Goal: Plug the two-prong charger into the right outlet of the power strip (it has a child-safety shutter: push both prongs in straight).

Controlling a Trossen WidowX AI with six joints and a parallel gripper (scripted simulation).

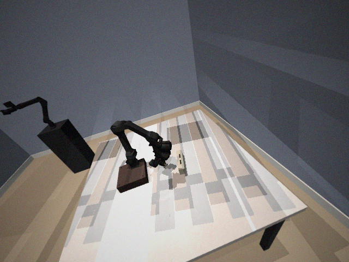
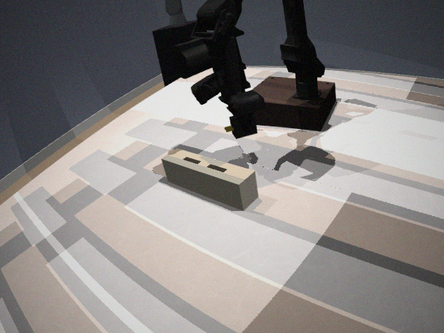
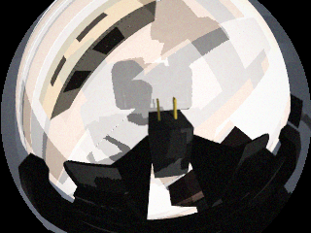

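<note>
The tool (image 2: pixel 243 130) grips the black two-prong charger (image 3: pixel 170 139), its fingers closed on the charger's body. In the wrist view the two brass prongs (image 3: pixel 166 108) stick out past the fingers, side by side and free of any contact. In the exterior view the charger hangs in the air above the desk (image 2: pixel 222 258), with its shadow on the surface underneath. The beige power strip (image 2: pixel 211 182) lies flat on the desk near the tool, apart from it, its two dark outlet slots facing the robot.
</note>
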